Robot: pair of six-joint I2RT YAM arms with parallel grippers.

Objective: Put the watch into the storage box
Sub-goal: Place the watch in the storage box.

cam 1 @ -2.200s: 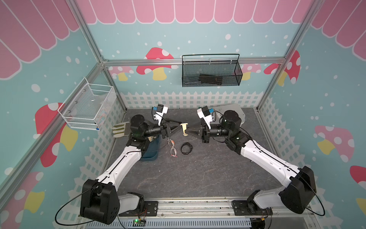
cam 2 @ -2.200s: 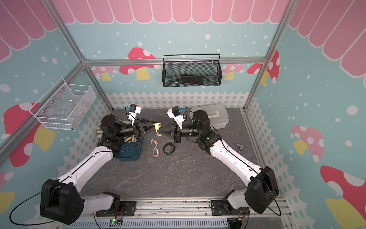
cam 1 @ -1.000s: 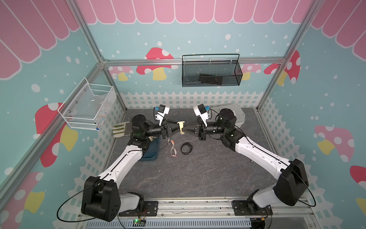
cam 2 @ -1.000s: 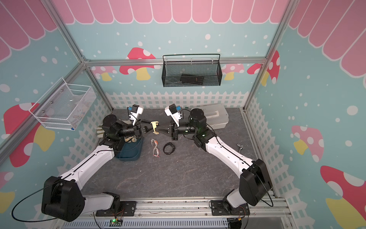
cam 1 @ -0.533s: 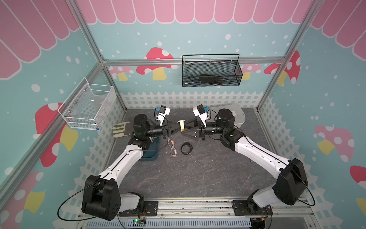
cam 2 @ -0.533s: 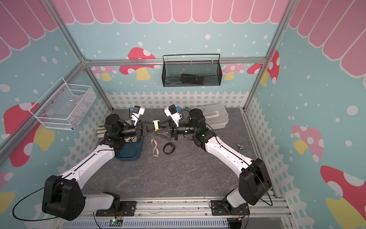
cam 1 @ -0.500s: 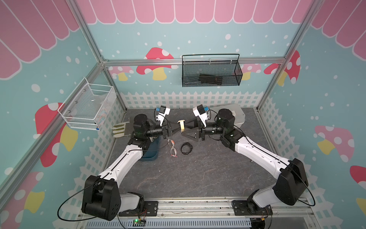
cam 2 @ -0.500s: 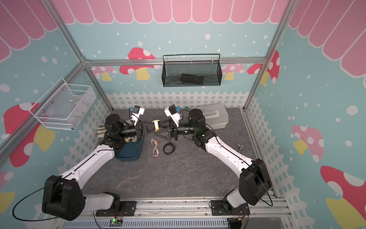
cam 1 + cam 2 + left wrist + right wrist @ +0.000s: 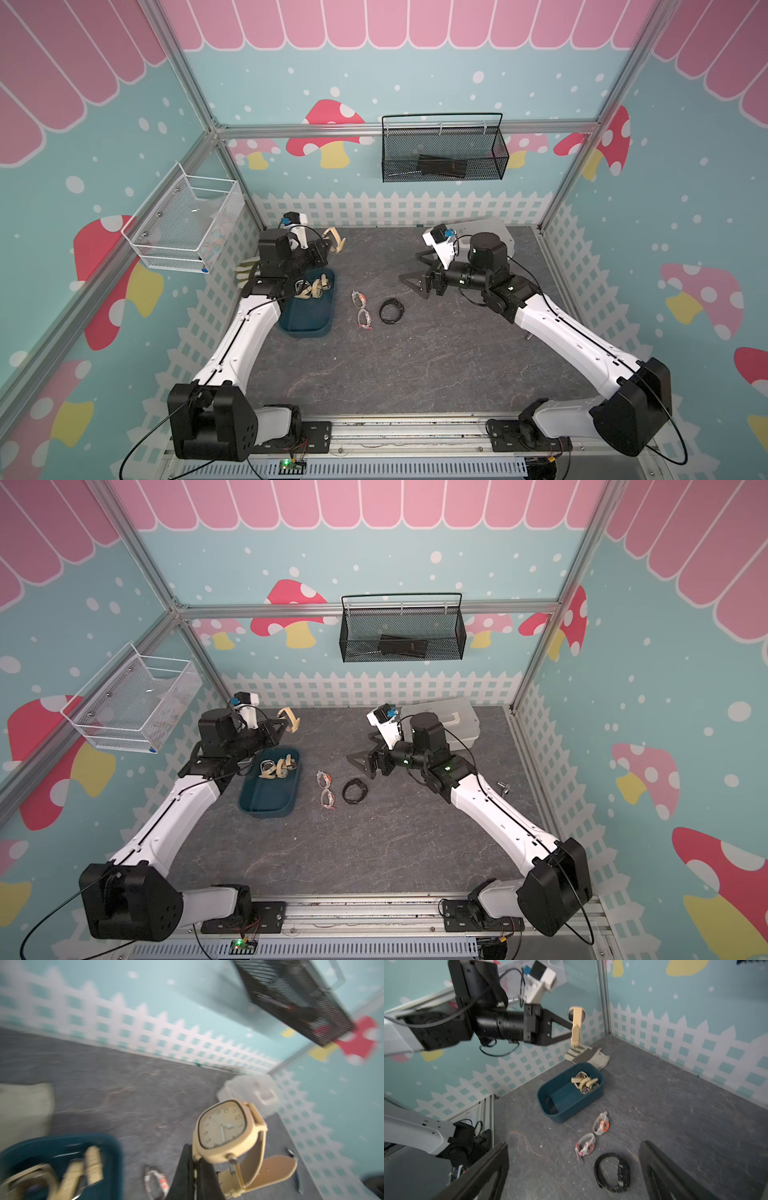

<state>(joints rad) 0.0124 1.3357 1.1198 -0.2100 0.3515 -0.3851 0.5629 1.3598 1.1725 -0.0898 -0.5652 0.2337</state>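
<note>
Over the grey tabletop (image 9: 415,365), left pincer (image 9: 571,1026) pinches the tan watch (image 9: 226,1132) by its strap, next to the stiff case, up near the blue storage box (image 9: 309,328), right pincer (image 9: 409,266) gapes empty; looks light, floppy strap, so a grip next to the case seems right.

A black mesh basket (image 9: 442,166) hangs on the back wall (image 9: 415,83), a white lidded case (image 9: 459,726) below it.

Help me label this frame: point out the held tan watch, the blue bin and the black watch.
tan watch (image 9: 223,1126), left wrist view, on its dial.
blue bin (image 9: 577,1108), right wrist view, on its outer wall.
black watch (image 9: 623,1174), right wrist view, on its thick case side.
</note>
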